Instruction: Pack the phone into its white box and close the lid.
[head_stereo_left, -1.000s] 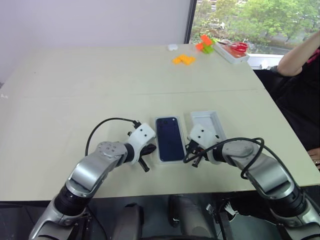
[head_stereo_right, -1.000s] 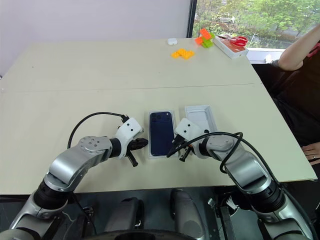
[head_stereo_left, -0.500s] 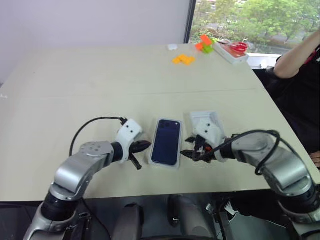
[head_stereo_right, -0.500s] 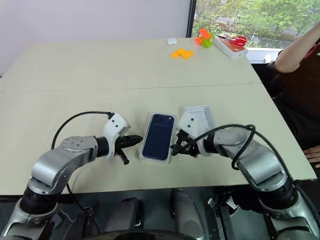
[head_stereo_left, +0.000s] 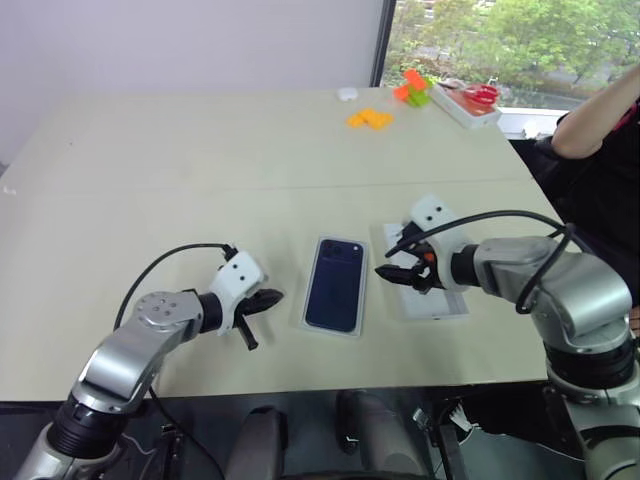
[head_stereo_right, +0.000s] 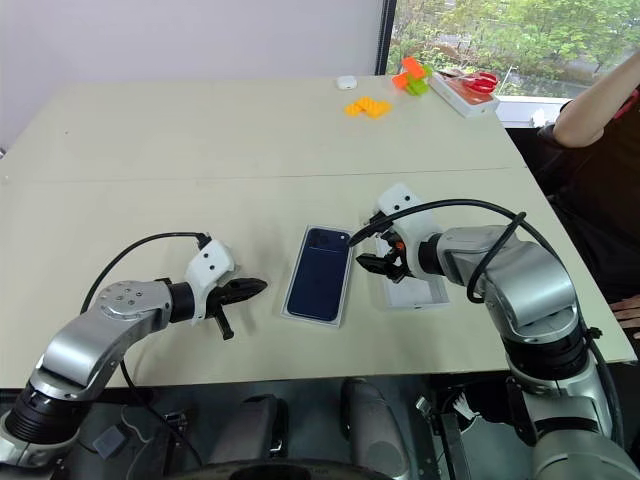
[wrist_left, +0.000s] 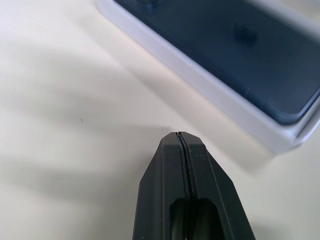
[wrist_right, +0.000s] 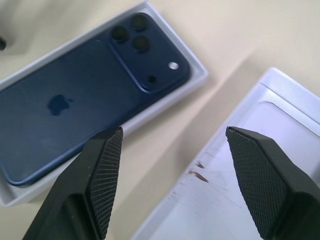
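The dark blue phone (head_stereo_left: 335, 284) lies back-up inside the white box (head_stereo_left: 330, 331) near the table's front middle, lenses at the far end. The lid (head_stereo_left: 432, 300) rests open side up just right of the box, a narrow strip of table between them. My right gripper (head_stereo_left: 392, 275) hovers open above the lid's left edge, and in the right wrist view its fingers frame the phone (wrist_right: 90, 95), the box rim (wrist_right: 199, 75) and the lid (wrist_right: 240, 190). My left gripper (head_stereo_left: 272, 297) is shut and empty, a little left of the box, its tip (wrist_left: 179, 135) pointing at the box wall.
Orange blocks (head_stereo_left: 368, 118), orange and green blocks (head_stereo_left: 410, 90) and a white tray with red scissors (head_stereo_left: 465, 100) sit at the table's far right. A person's arm (head_stereo_left: 600, 100) reaches in at the right edge. The table's front edge runs close behind both grippers.
My right gripper has opened, risen and drawn right, from the box's right edge to above the lid. The left gripper has pulled away left from the box. The box with the phone has turned slightly.
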